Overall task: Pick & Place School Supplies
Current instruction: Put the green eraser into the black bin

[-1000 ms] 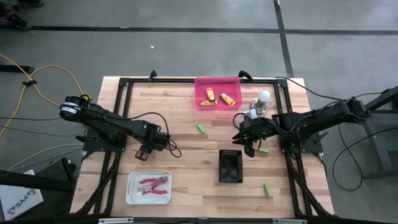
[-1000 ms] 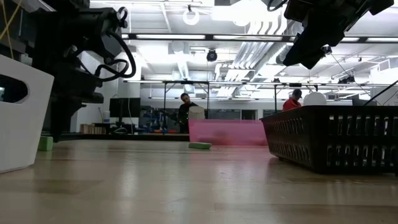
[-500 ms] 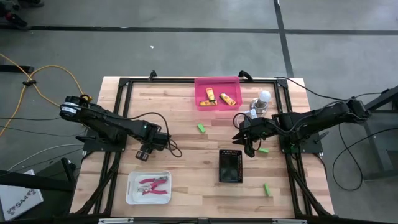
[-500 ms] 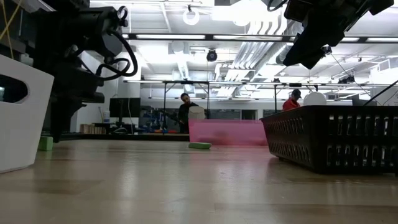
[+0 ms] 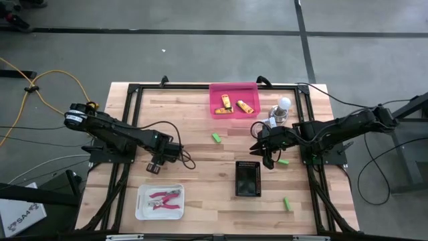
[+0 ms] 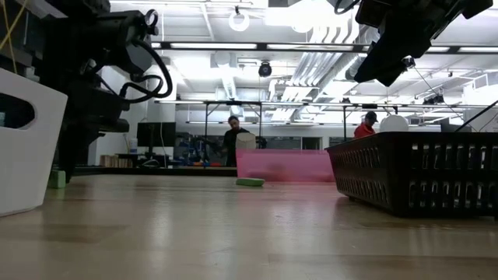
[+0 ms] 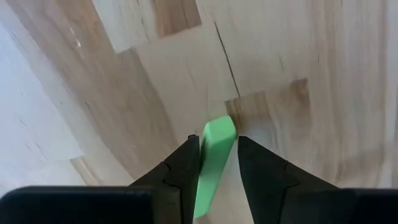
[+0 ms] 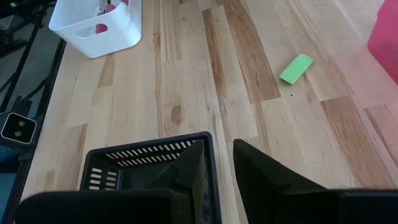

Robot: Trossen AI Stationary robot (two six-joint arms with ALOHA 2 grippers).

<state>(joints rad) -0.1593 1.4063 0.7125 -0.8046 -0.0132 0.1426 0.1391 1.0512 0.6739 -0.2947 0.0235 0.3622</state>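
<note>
Closing on a green block at the left, waiting above the basket at the right

Sitting at the bench's (image 5: 200,201) near left is a white bin (image 5: 160,201) with two pink-handled pliers (image 5: 165,198) lying in it. Just behind that bin the left claw (image 5: 155,166) is reaching down to the wood, and its wrist view is showing a green block (image 7: 214,163) lying on the boards between the two dark fingers (image 7: 183,171). One finger is sitting against the block's side while the other is standing a sliver apart, so the jaws are narrow around the block and a firm grip cannot be told.

Moving toward the middle, a second green block (image 5: 217,138) is lying alone on bare wood, with nothing near it. Behind it, at the far edge, a pink tray (image 5: 215,107) is holding yellow-orange pieces (image 5: 236,104). Nearer the front a black mesh basket (image 5: 248,179) is standing; in the low view its wall is blocking sight of much of the bench's right side.

Hanging just behind that basket is the right claw (image 5: 267,158), its fingers (image 8: 264,171) parted a little and holding nothing, with the basket's rim showing beneath them. A third green block (image 5: 283,161) is lying just beside this claw, and a fourth (image 5: 287,203) is lying toward the front right. A white bulb-like object (image 5: 283,104) is standing behind the right arm.

Far off in the room, two people are showing beyond the bench.
</note>
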